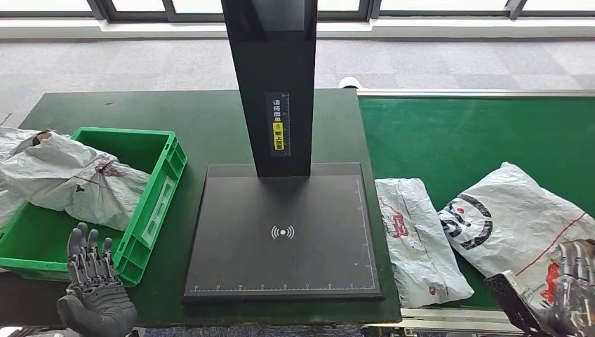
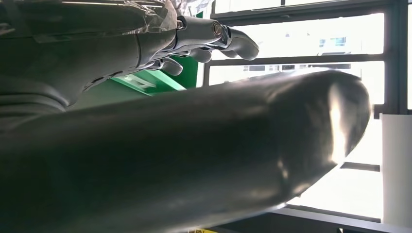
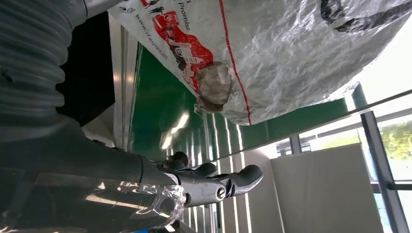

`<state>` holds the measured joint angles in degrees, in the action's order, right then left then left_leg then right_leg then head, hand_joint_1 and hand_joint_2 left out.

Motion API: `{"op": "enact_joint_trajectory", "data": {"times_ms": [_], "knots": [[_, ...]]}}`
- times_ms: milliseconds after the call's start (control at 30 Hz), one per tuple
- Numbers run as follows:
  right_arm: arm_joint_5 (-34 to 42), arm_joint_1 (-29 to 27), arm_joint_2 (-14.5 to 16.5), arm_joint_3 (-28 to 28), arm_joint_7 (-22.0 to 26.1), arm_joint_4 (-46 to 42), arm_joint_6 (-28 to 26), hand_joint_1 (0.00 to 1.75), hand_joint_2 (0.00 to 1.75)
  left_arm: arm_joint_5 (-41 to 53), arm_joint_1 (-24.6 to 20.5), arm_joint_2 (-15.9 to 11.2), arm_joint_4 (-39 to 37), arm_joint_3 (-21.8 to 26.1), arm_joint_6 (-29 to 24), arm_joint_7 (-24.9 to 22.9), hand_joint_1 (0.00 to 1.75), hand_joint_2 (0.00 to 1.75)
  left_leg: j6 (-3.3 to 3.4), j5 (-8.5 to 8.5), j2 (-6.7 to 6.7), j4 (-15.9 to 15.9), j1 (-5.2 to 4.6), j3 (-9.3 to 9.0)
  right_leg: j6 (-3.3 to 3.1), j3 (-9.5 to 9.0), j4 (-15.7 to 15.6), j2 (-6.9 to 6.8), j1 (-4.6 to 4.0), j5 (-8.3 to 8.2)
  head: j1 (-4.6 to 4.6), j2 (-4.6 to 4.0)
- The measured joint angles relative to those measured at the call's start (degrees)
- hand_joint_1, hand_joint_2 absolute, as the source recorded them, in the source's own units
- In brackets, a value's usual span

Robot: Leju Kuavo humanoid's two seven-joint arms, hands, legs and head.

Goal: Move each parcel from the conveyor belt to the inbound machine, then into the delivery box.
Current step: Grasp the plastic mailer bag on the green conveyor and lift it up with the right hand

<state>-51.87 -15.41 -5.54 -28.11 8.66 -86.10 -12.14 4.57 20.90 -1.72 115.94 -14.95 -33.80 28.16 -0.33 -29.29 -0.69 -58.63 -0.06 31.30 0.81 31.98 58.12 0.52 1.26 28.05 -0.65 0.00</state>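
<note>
1. Risk of a poor grasp: the right hand (image 1: 572,284) sits low at the near edge of the conveyor belt (image 1: 456,133), just at the corner of the large white parcel (image 1: 512,225). Its fingers lie fairly straight and apart in the right wrist view, holding nothing. The thin, crinkled film could slip or bunch if the hand closes on a loose corner.
2. Risk of dragging a neighbour: the narrow white parcel (image 1: 417,239) lies just beside the large one, overhanging the seam between belt and worktop (image 1: 210,126). Lifting one could nudge the other off the near edge.
3. Risk at the scan: the inbound machine (image 1: 281,232) has a bare plate, but its black post stands over the rear; a floppy parcel swung across could catch it.
4. Risk at the box: the green delivery box (image 1: 158,182) already holds crumpled grey parcels (image 1: 77,179) that spill over its far left rim, so another could slide out.
5. The left hand (image 1: 95,291) is spread and empty, near the box's front corner.
6. Count: two parcels on the belt; one machine; one box; the number of parcels inside it I cannot tell.
</note>
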Motion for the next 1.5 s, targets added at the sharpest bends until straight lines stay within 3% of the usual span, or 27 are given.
{"op": "enact_joint_trajectory", "data": {"times_ms": [267,733,1033,1300,1500], "knots": [[-0.4,6.5,-5.2,4.5,-2.6,12.9,-2.1,0.0,1.75,-0.5,-2.1,-0.1,-2.1,-0.6,0.1,-0.2,0.0,0.0,0.12,0.09,-0.04,0.0,-0.02,-0.38,0.1,0.0,0.0,0.02,0.02,-0.1,-0.01,0.0],[2.8,10.8,-9.5,10.6,-6.0,21.1,-2.6,0.0,1.75,1.6,-2.4,-0.1,-3.0,-0.6,0.0,-1.6,0.0,0.0,0.14,0.1,-0.08,0.0,-0.04,-0.33,0.11,0.0,0.0,0.0,0.05,-0.11,-0.01,0.0],[4.1,10.1,-12.6,10.8,-9.0,24.0,-1.4,0.0,1.75,2.6,-2.4,-0.1,-3.1,-0.6,0.7,-2.6,0.0,0.0,0.15,0.1,-0.08,0.0,-0.11,-0.31,0.12,0.1,0.0,0.0,0.1,-0.11,-0.01,0.0],[-0.1,9.4,-14.4,9.0,-13.7,26.7,4.5,0.0,1.75,3.0,-3.3,-0.1,-3.9,-0.6,1.9,-3.6,0.0,0.0,0.15,0.09,-0.04,0.0,-0.11,-0.3,0.12,0.12,0.0,0.01,0.11,-0.11,-0.01,0.0],[-0.9,9.5,-15.0,7.4,-14.0,29.2,6.6,0.0,1.75,3.3,-4.0,-0.1,-4.7,-0.6,2.3,-4.2,0.0,0.0,0.15,0.09,-0.02,0.0,-0.11,-0.3,0.15,0.11,0.0,0.01,0.11,-0.13,0.0,0.0]]}}
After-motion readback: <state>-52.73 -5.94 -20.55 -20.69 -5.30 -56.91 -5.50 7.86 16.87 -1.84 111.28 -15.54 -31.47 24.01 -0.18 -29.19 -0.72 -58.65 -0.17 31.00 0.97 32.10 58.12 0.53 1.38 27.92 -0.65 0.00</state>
